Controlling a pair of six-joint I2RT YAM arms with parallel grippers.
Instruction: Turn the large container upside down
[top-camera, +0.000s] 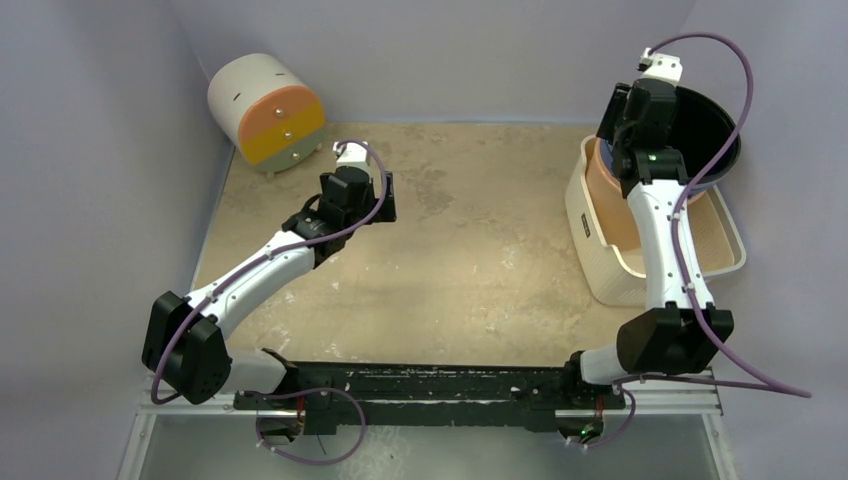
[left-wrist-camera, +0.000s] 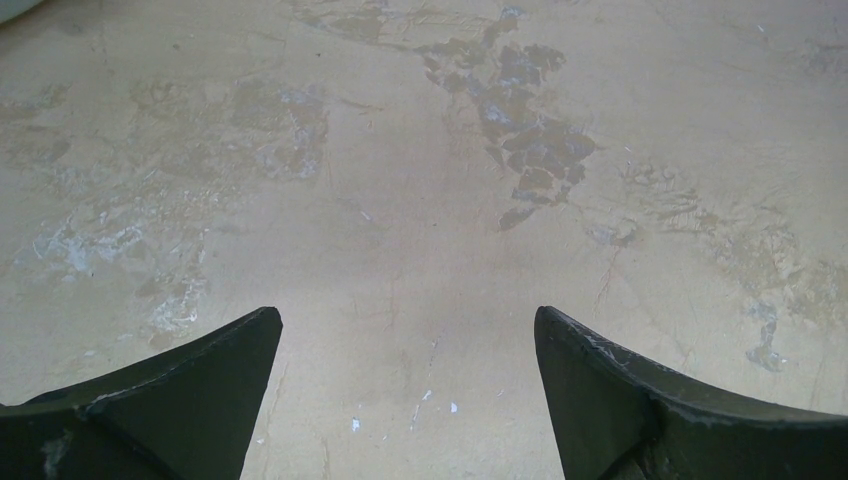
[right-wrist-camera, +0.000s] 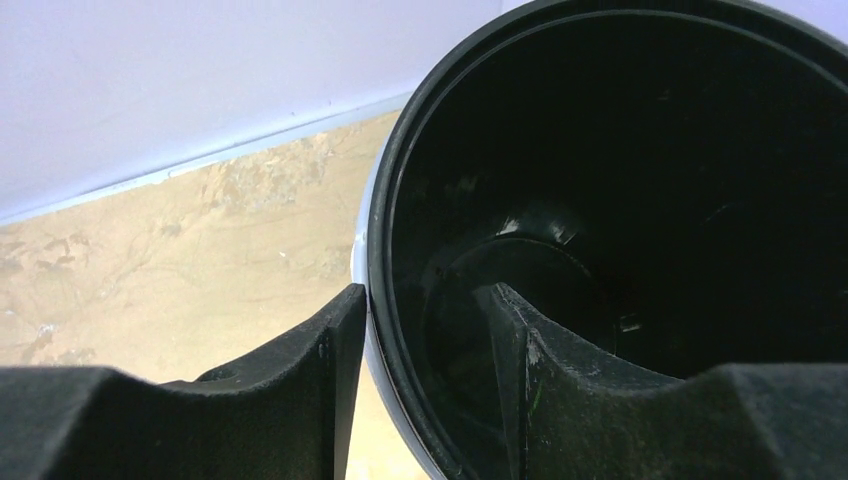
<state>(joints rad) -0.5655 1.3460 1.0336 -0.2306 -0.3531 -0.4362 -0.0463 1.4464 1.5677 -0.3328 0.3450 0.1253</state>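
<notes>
The large container (top-camera: 712, 128) is a deep black bowl with a pale outer wall, at the far right, tilted with its opening facing up and to the back right, above a cream bin. My right gripper (top-camera: 628, 128) is partly open around its left rim. In the right wrist view the container (right-wrist-camera: 640, 180) fills the right side, and the gripper (right-wrist-camera: 425, 295) has one finger on the outer wall and one inside. My left gripper (top-camera: 386, 196) is open and empty over the bare table at the middle left; the left wrist view shows its gripper (left-wrist-camera: 408, 320) with only the tabletop between the fingers.
A cream bin stands at the right edge under the container, with a peach-coloured dish (top-camera: 608, 196) in it. A white and orange drum-shaped object (top-camera: 266, 108) lies at the back left by the wall. Pale walls close the table's back and sides.
</notes>
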